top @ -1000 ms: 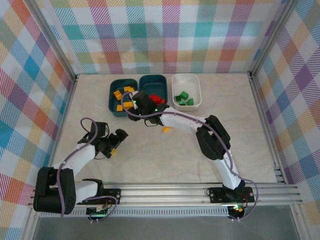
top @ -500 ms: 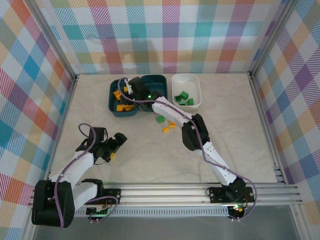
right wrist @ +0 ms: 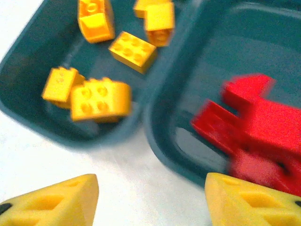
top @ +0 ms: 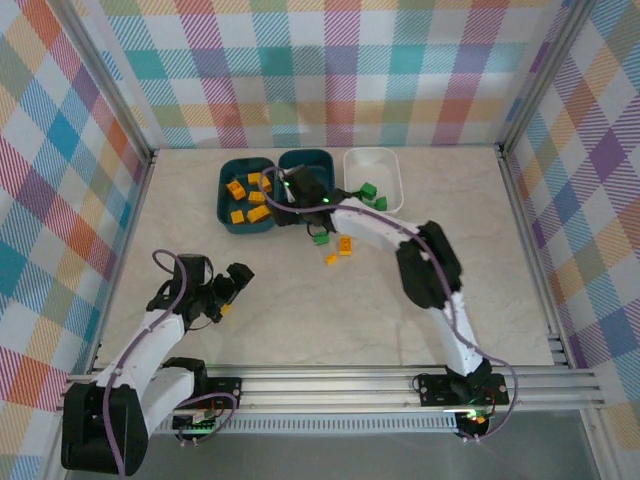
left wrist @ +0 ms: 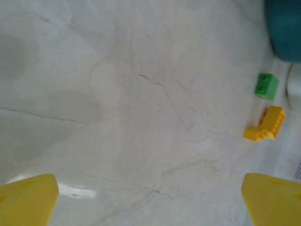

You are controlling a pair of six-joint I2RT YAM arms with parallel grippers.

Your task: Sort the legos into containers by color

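Top view: 3 bins in a row, upper ctr of frame. L teal bin (top: 224,195) holds yellow-orange legos (top: 248,197). Middle teal bin (top: 318,160) holds red legos (right wrist: 256,125). White bin (top: 392,165) has green legos (top: 366,190). R tool (top: 283,197) hangs over the seam btwn the 2 teal bins, fingers (right wrist: 51,202) partway apart, nothing btwn them. Loose on the bench (top: 480,280), just below the bins: 1 green lego (top: 320,238) and 2 yellow legos (top: 344,246), close together. L tool (top: 232,290) sits lower left of frame over bare bench, fingers wide apart, empty.
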